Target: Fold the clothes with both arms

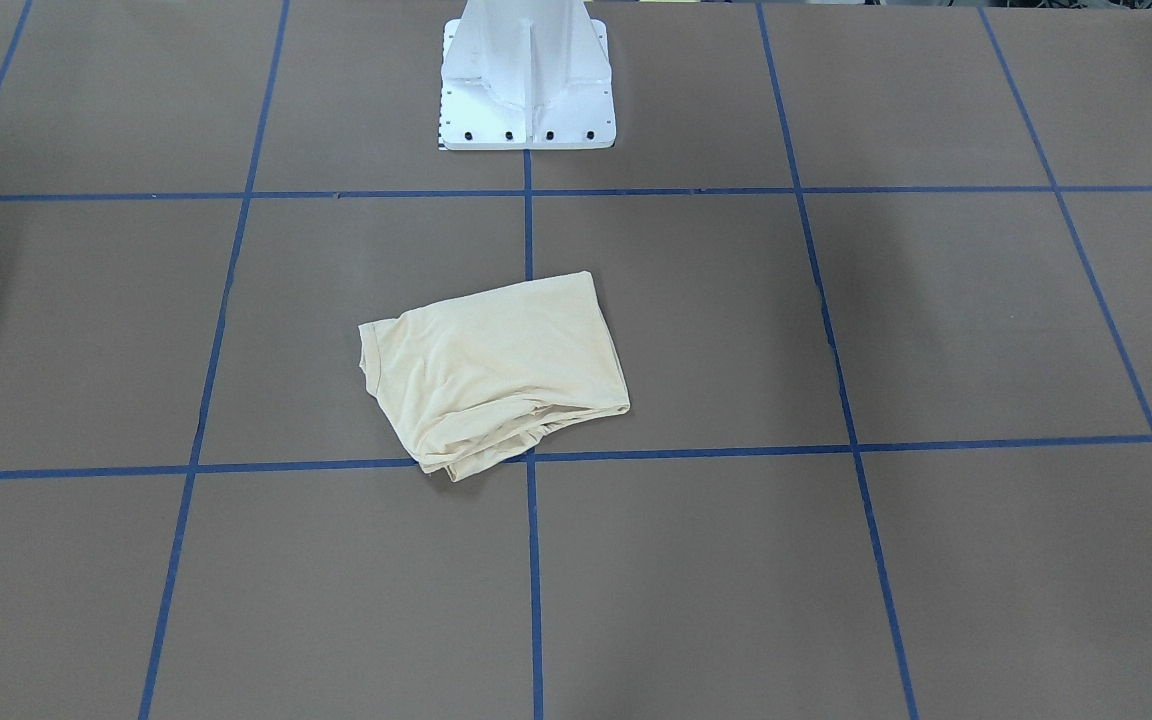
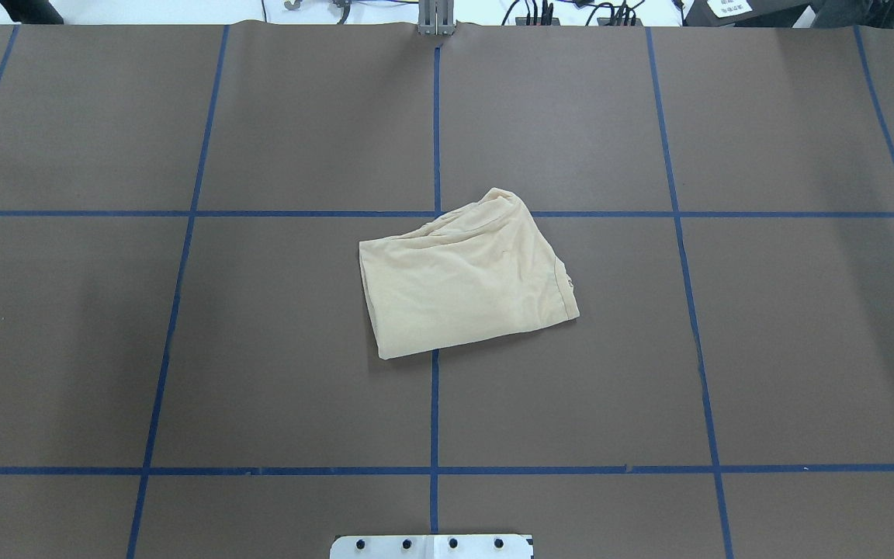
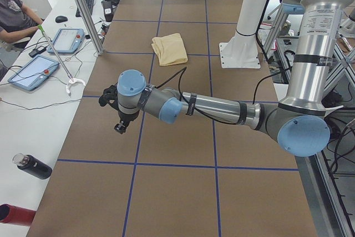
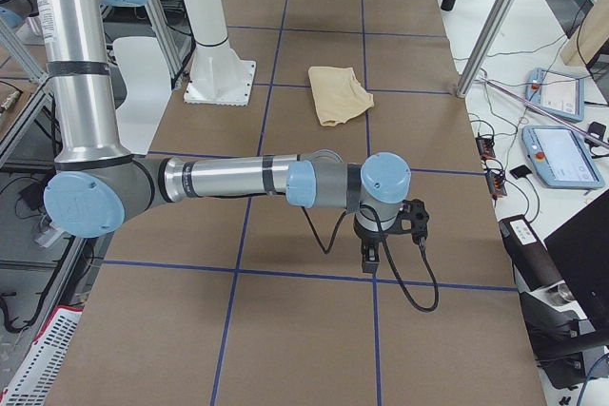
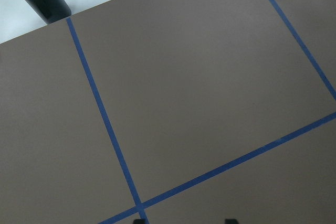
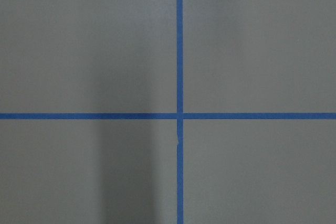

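Bench (image 2: 261,349), brown w/ blue tape grid (image 2: 435,388), fills every view. White pedestal base (image 1: 526,80) sits at the robot's edge.

Both arms are parked out wide, well apart from the cloth. The left arm (image 3: 222,109) hangs well above bare bench on its own side. The right arm (image 4: 228,178) does the same on the other side. Neither shows in the overhead or front view.

T-shirt (image 2: 462,279) lies approx mid-bench, across the centre tape line and just reaching over the far cross line. It's a compact, oblong packet. No sleeves stick out and no print shows, only plain cream fabric. Near and side edges look fairly straight. The far edge (image 2: 486,210) is bunched, w/ layers peeking out and one corner lumpy.

Left gripper (image 3: 119,127) points down at the bench w/ nothing in it. In the left wrist view two dark fingertips (image 5: 137,221) sit apart at the bottom edge w/ bare bench between them, so the jaws read as released. Right gripper (image 4: 369,261) also points down, carrying nothing. Its jaws show only in a side view, so can't tell if they're released or clenched.

Progress: folding looks done or v. nearly. At most, the bunched far edge could be tidied.
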